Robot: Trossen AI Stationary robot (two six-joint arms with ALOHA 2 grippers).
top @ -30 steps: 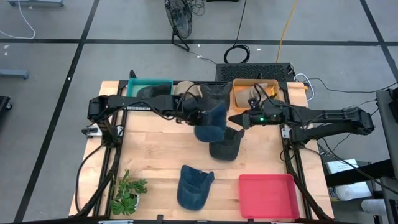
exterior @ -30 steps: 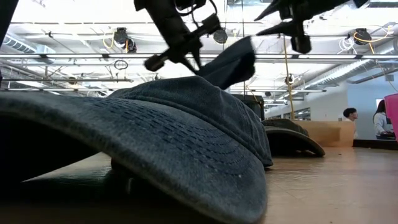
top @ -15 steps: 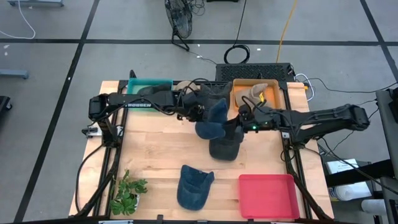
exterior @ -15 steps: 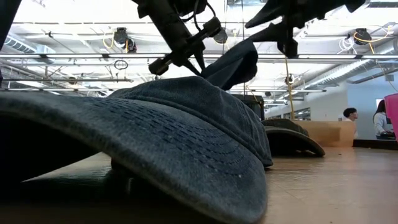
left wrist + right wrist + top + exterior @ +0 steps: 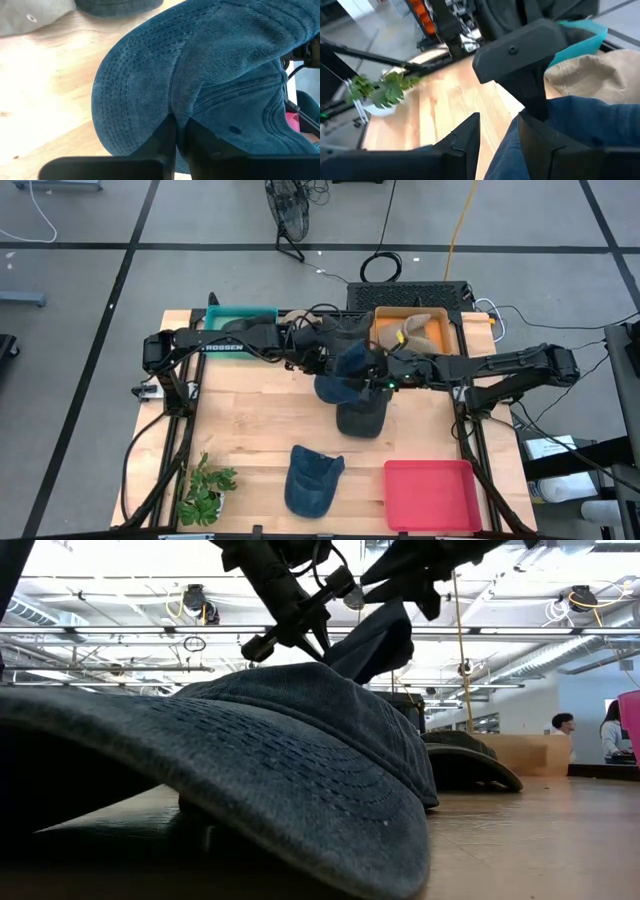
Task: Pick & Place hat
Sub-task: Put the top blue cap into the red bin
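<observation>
A blue denim cap [image 5: 340, 380] hangs above the table's middle, held by my left gripper [image 5: 324, 364], which reaches in from the left and is shut on it. My right gripper [image 5: 372, 376] comes in from the right and is open. In the right wrist view its right finger stands in front of the cap's blue cloth [image 5: 502, 147]. A dark cap [image 5: 360, 420] rests on the table just below. A second blue cap [image 5: 312, 480] lies on its brim and rim near the front edge and fills the low view [image 5: 250, 760]. My left gripper [image 5: 176, 136] pinches the blue cap at the crease where the brim meets the crown [image 5: 172, 116], the cloth gathered between both fingers. In the low view the fingers [image 5: 300, 625] slant down from the table's left. The cap [image 5: 375, 640] is lifted clear and hangs tilted. My right gripper: I cannot tell whether it touches the cloth.
A teal bin [image 5: 240, 313] and an orange bin [image 5: 384, 320] holding a tan hat sit along the far edge. A red tray [image 5: 430, 495] is at the near right and a small plant [image 5: 205, 490] at the near left. Bare wood lies left of the caps.
My right gripper has moved toward the table's left, closing in on the held blue cap until its open fingers are near the cloth. My left gripper has shifted slightly toward the far edge, still shut, and the cap stays lifted.
</observation>
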